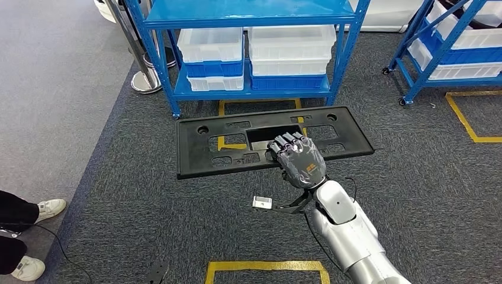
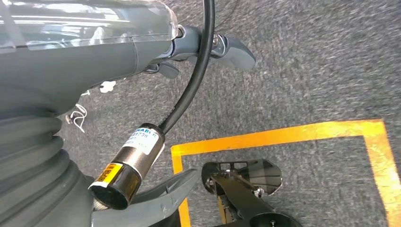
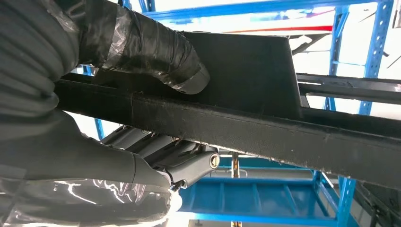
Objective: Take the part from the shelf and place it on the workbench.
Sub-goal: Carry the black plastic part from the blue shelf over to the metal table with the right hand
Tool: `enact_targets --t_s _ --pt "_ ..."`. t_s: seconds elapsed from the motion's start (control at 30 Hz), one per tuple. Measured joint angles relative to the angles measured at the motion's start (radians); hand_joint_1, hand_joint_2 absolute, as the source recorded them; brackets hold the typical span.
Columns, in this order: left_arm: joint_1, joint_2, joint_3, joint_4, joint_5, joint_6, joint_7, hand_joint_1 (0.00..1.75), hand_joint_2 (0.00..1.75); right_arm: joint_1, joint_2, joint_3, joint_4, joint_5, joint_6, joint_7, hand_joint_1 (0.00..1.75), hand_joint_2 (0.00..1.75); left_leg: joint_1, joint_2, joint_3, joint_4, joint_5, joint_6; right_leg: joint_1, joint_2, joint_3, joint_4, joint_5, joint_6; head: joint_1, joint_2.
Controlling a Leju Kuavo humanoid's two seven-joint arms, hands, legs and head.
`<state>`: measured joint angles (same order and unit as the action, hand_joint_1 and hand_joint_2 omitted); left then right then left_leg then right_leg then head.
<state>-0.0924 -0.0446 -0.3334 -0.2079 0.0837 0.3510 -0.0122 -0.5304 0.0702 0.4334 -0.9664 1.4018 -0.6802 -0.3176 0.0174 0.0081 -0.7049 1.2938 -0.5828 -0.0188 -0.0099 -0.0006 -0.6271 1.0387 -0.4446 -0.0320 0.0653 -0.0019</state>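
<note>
Right hand (image 1: 300, 161): grips the near long edge of the part (image 1: 237, 133) at about its middle — fingers curled over the top face, thumb (image 3: 156, 52) pressed to the opposite face in the right wrist view.
Part: a long, flat black plastic panel with a large rectangular opening beside the fingers, smaller cut-outs along its length and a round hole near each far corner; it is carried clear of the floor, extending well out to either side of the hand, in front of the shelf (image 1: 248, 21).
Left hand (image 2: 85, 42): hangs toward the floor; its fingers are spread open.
Shelf: blue painted steel racking beyond the part, stacked with translucent white and blue bins (image 1: 210, 44).
Floor: dark grey short-pile carpet (image 1: 118, 201) with yellow tape squares (image 1: 266, 266); the small pale object (image 1: 262, 203) just beside the wrist is a camera mounted on the arm.
Surface detail: the panel's rim looks matt and slightly grainy; the thumb is wrapped in glossy black tape.
Risk — tilt: held at one edge by one hand, the wide panel may droop or twist at its ends.
Risk — collision: a long end could strike a shelf post while turning toward the counter.
Risk — slip: smooth tape on hard plastic may let the rim slide out.
</note>
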Motion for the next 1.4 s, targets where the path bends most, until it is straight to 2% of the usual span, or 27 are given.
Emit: enact_targets --t_s 0.03,0.1,0.13,0.17,0.27,0.3,0.37,0.43,0.47,0.5,0.53,0.57,0.6,0.67,0.7,0.77,0.83,0.9,0.97,1.0,1.03,1.07,1.13,1.2,1.27,1.33,1.4 --pt "0.0 0.0 0.0 0.0 0.0 0.0 0.0 0.0 1.75 0.001 0.0 0.0 0.002 -0.001 0.0 0.0 1.75 1.75 -0.001 0.0 0.03 -0.045 0.024 0.005 0.002 0.0 -0.004 0.001 0.003 0.001 0.0 0.0" --pt "-0.001 0.0 0.0 0.0 0.0 0.0 0.0 0.0 1.75 -0.001 0.0 -0.001 0.003 -0.004 0.0 0.0 1.75 1.75 -0.006 0.0 0.114 -0.182 0.072 0.019 0.005 0.0 -0.01 0.004 0.008 0.005 0.0 0.0" --pt "-0.002 0.0 0.0 0.0 0.0 0.0 -0.001 0.0 1.75 -0.003 0.001 -0.002 0.004 -0.006 0.0 0.0 1.75 1.75 -0.009 -0.001 0.144 -0.235 0.084 0.024 0.006 0.002 -0.013 0.005 0.011 0.01 0.0 0.0" --pt "-0.003 0.001 0.0 0.0 -0.001 0.001 -0.001 0.0 1.75 -0.004 0.001 -0.004 0.004 -0.008 0.0 0.0 1.75 1.75 -0.012 -0.001 0.159 -0.264 0.087 0.028 0.007 0.002 -0.016 0.006 0.015 0.016 0.0 0.0" --pt "0.001 0.0 0.0 0.0 -0.001 0.001 -0.001 0.0 1.75 -0.005 0.003 -0.006 0.007 -0.015 0.0 -0.001 1.75 1.75 -0.014 0.003 0.16 -0.28 0.097 0.039 0.004 0.007 -0.021 0.002 0.026 0.035 0.0 0.0" --pt "0.002 0.0 0.0 0.0 -0.001 0.001 -0.001 0.0 1.75 -0.005 0.003 -0.008 0.009 -0.018 0.0 -0.001 1.75 1.75 -0.012 0.008 0.159 -0.285 0.104 0.046 0.004 0.007 -0.026 0.011 0.017 0.04 0.001 0.0" --pt "0.001 0.0 0.0 0.0 -0.001 0.002 -0.001 0.0 1.75 -0.005 0.003 -0.012 0.011 -0.021 0.0 -0.002 1.75 1.75 -0.007 0.019 0.155 -0.293 0.116 0.058 0.002 0.006 -0.059 0.085 -0.036 0.048 0.002 0.0" --pt "0.002 0.0 0.0 0.0 -0.001 0.003 -0.001 0.0 1.75 -0.002 0.003 -0.016 0.014 -0.022 0.0 -0.002 1.75 1.75 -0.009 0.031 0.146 -0.292 0.12 0.063 0.0 0.005 -0.112 0.214 -0.102 0.054 0.002 0.0" --pt "0.003 0.0 0.0 0.0 -0.001 0.003 -0.001 0.0 1.75 0.001 0.003 -0.017 0.015 -0.023 0.0 -0.002 1.75 1.75 -0.01 0.038 0.142 -0.289 0.121 0.064 -0.001 0.005 -0.128 0.258 -0.116 0.056 0.002 0.0" --pt "0.004 -0.001 0.0 0.0 -0.001 0.003 -0.001 0.0 1.75 0.003 0.003 -0.019 0.017 -0.023 0.0 -0.002 1.75 1.75 -0.01 0.045 0.139 -0.286 0.121 0.064 -0.002 0.003 -0.126 0.265 -0.111 0.058 0.002 0.0" --pt "0.004 -0.001 0.0 0.0 -0.001 0.003 -0.001 0.0 1.75 0.005 0.003 -0.02 0.018 -0.023 0.0 -0.002 1.75 1.75 -0.01 0.052 0.137 -0.283 0.12 0.062 -0.003 -0.002 -0.103 0.231 -0.088 0.057 0.002 0.0" --pt "0.004 -0.001 0.0 0.0 -0.001 0.003 -0.001 0.0 1.75 0.005 0.003 -0.022 0.019 -0.023 0.0 -0.002 1.75 1.75 -0.01 0.059 0.136 -0.278 0.118 0.06 -0.003 -0.017 -0.066 0.168 -0.058 0.056 0.002 0.0" --pt "0.004 -0.001 0.0 0.0 -0.001 0.003 -0.002 0.0 1.75 0.004 0.003 -0.023 0.019 -0.023 0.0 -0.002 1.75 1.75 -0.012 0.065 0.135 -0.274 0.115 0.056 0.001 -0.041 -0.028 0.102 -0.037 0.052 0.002 0.0" --pt "0.004 -0.002 0.0 0.0 -0.001 0.003 -0.002 0.0 1.75 0.002 0.004 -0.024 0.019 -0.023 0.0 -0.002 1.75 1.75 -0.018 0.08 0.133 -0.267 0.11 0.047 0.008 -0.072 0.012 0.02 -0.018 0.039 0.001 0.0" --pt "0.004 -0.002 0.0 0.0 -0.001 0.003 -0.002 0.0 1.75 0.001 0.004 -0.025 0.019 -0.023 0.0 -0.002 1.75 1.75 -0.021 0.089 0.133 -0.266 0.109 0.042 0.012 -0.072 0.012 0.011 -0.02 0.033 0.0 0.0" --pt "0.003 -0.002 0.0 0.0 -0.002 0.002 -0.002 0.0 1.75 0.002 0.005 -0.027 0.019 -0.023 0.0 -0.001 1.75 1.75 -0.021 0.102 0.133 -0.264 0.106 0.032 0.011 -0.048 0.008 0.005 -0.012 0.02 -0.001 0.0" --pt "0.002 -0.002 0.0 0.0 -0.002 0.001 -0.003 0.0 1.75 0.001 0.005 -0.029 0.019 -0.023 0.0 0.0 1.75 1.75 -0.016 0.071 0.121 -0.231 0.075 0.02 0.004 -0.027 0.006 -0.002 -0.004 0.007 -0.001 0.0" --pt "0.005 -0.002 0.0 0.0 -0.002 0.001 -0.003 0.0 1.75 0.001 0.008 -0.03 0.019 -0.023 0.0 0.0 1.75 1.75 -0.011 0.022 0.076 -0.122 0.008 0.012 0.001 -0.004 0.003 -0.004 0.002 -0.001 -0.001 0.0" --pt "0.008 -0.002 0.0 0.0 -0.002 0.001 -0.003 0.0 1.75 0.003 0.01 -0.03 0.019 -0.023 0.0 0.0 1.75 1.75 -0.009 0.003 0.023 -0.002 -0.04 0.008 0.001 0.022 -0.003 -0.001 0.005 -0.002 -0.001 0.0" --pt "0.009 -0.002 0.0 0.0 -0.002 0.001 -0.003 0.0 1.75 0.005 0.01 -0.03 0.019 -0.023 0.0 0.0 1.75 1.75 -0.009 0.001 0.015 0.016 -0.036 0.009 0.002 0.035 -0.005 0.001 0.006 -0.002 -0.001 0.0" --pt "0.01 -0.002 0.0 0.0 -0.002 0.001 -0.003 0.0 1.75 0.006 0.01 -0.03 0.019 -0.022 0.0 0.0 1.75 1.75 -0.008 -0.001 0.026 -0.007 -0.012 0.01 0.002 0.049 -0.006 0.004 0.006 -0.001 -0.001 0.0" --pt "0.009 -0.002 0.0 0.0 -0.002 0.001 -0.003 0.0 1.75 0.007 0.01 -0.03 0.019 -0.022 0.0 0.0 1.75 1.75 -0.008 -0.009 0.054 -0.067 0.026 0.014 0.001 0.062 -0.006 0.007 0.006 0.0 -0.001 0.0" --pt "0.009 -0.001 0.0 0.001 -0.002 0.001 -0.003 0.0 1.75 0.006 0.01 -0.03 0.019 -0.022 0.0 0.0 1.75 1.75 -0.005 -0.05 0.117 -0.2 0.082 0.021 0.001 0.087 -0.009 0.012 0.008 0.006 -0.001 0.0" --pt "0.008 -0.001 0.0 0.001 -0.002 0.0 -0.003 0.0 1.75 0.005 0.012 -0.03 0.019 -0.022 0.0 0.0 1.75 1.75 -0.006 -0.076 0.142 -0.255 0.091 0.026 -0.002 0.107 -0.018 0.012 0.014 0.02 -0.001 0.0" --pt "0.007 -0.002 0.0 0.001 -0.002 0.0 -0.003 0.0 1.75 0.006 0.012 -0.031 0.019 -0.022 0.0 0.0 1.75 1.75 -0.006 -0.061 0.143 -0.263 0.098 0.033 -0.003 0.125 -0.024 0.005 0.024 0.036 -0.001 0.0" --pt "0.005 -0.003 0.0 0.001 -0.002 0.0 -0.003 0.0 1.75 0.007 0.011 -0.031 0.019 -0.022 0.0 0.0 1.75 1.75 -0.001 -0.036 0.145 -0.277 0.11 0.049 0.003 0.091 -0.034 0.019 0.01 0.048 0.002 0.0" --pt "0.005 -0.003 0.0 0.001 -0.002 0.0 -0.003 0.0 1.75 0.005 0.011 -0.032 0.019 -0.023 0.0 0.0 1.75 1.75 -0.001 -0.01 0.144 -0.286 0.117 0.059 0.005 0.031 -0.076 0.111 -0.047 0.055 0.005 0.0"
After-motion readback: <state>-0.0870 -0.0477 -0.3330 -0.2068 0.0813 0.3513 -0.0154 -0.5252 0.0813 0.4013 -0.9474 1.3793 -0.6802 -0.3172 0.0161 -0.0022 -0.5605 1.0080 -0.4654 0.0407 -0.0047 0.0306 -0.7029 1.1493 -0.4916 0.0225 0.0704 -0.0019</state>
